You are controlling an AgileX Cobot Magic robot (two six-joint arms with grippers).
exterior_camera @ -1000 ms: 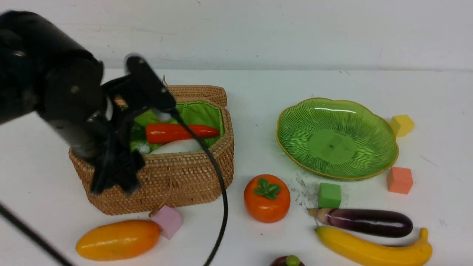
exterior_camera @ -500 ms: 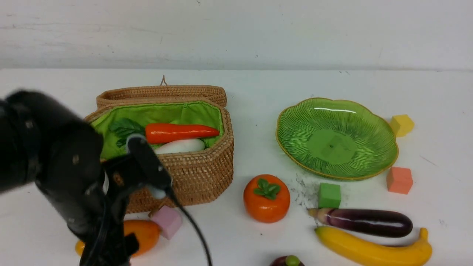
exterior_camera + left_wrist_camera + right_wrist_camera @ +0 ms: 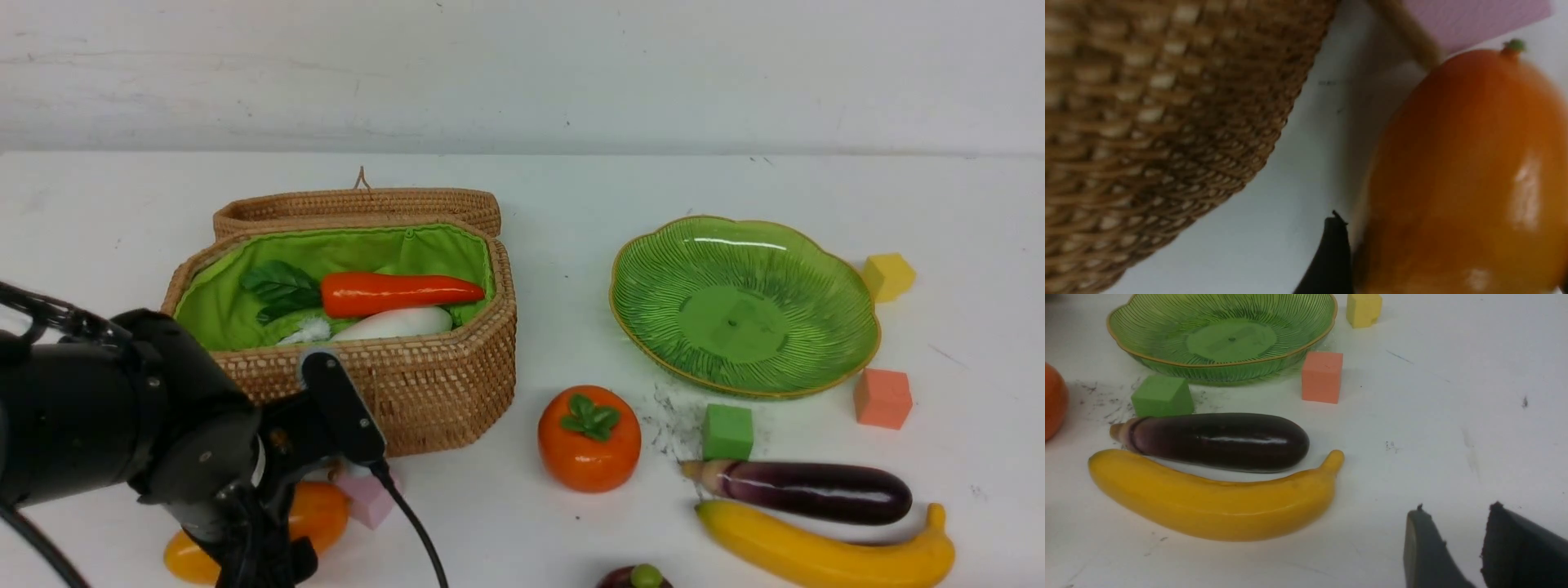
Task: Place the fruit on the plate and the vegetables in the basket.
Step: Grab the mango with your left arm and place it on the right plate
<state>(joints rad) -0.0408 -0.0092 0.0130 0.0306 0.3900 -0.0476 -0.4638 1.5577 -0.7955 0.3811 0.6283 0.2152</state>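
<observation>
The open basket (image 3: 424, 384) holds a red carrot-like vegetable (image 3: 400, 294) and a white radish (image 3: 392, 324). The green plate (image 3: 816, 269) has nothing on it. On the table lie the persimmon (image 3: 589, 441), eggplant (image 3: 808, 490), banana (image 3: 816, 555), mangosteen (image 3: 637, 578) and mango (image 3: 322, 510). My left arm (image 3: 163, 433) is low in front of the basket. Its gripper (image 3: 1451, 249) is open, one finger on each side of the mango (image 3: 1461, 171), which rests on the table. My right gripper (image 3: 1457, 507) is open and holds nothing, near the banana (image 3: 1216, 502) and eggplant (image 3: 1220, 441).
A pink foam cube (image 3: 367, 498) touches the mango's far end, by the basket's cord loop. A green cube (image 3: 728, 431), an orange cube (image 3: 882, 398) and a yellow cube (image 3: 888, 276) stand round the plate. The basket lid (image 3: 359, 204) hangs open behind.
My left arm has come down from over the basket to the table in front of it, onto the mango. Its jaws have opened wider. The right side is unchanged.
</observation>
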